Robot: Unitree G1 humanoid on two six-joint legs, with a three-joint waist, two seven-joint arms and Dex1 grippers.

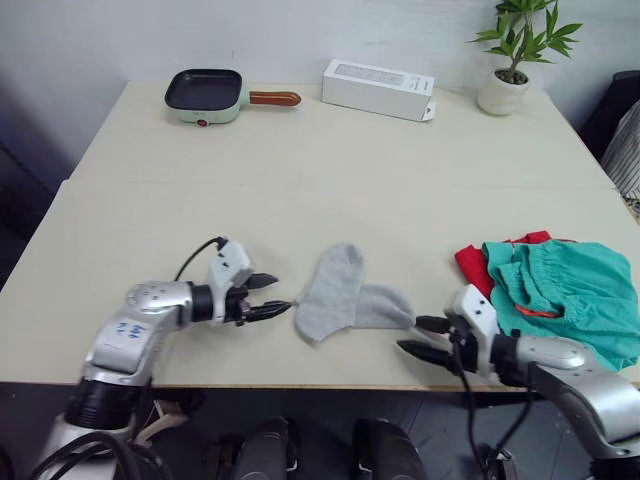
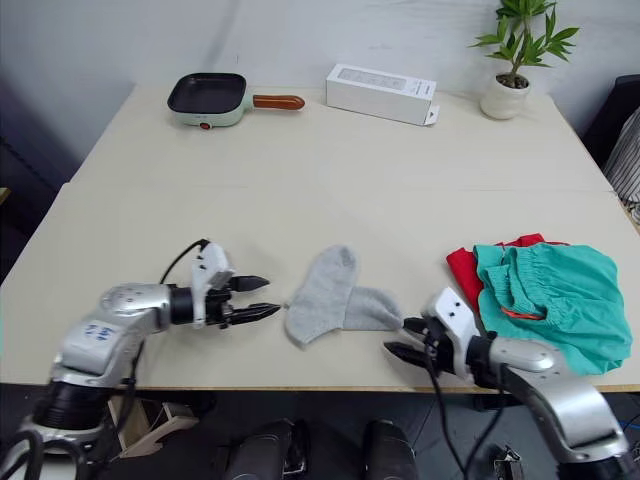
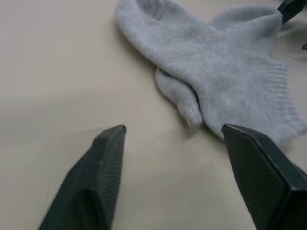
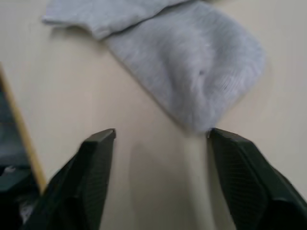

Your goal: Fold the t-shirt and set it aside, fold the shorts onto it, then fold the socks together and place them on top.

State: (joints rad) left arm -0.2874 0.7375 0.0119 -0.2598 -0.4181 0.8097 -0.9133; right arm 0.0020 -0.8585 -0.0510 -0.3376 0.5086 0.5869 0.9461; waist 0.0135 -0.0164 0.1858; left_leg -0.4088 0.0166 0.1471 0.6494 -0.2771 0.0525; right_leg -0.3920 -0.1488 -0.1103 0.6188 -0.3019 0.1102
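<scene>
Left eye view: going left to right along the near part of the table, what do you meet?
Left gripper → socks → right gripper → t-shirt, its red edge showing → shorts piled on it.

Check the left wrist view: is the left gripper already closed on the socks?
No. The left gripper is open, its fingers apart on the bare table, just short of the grey socks.
</scene>
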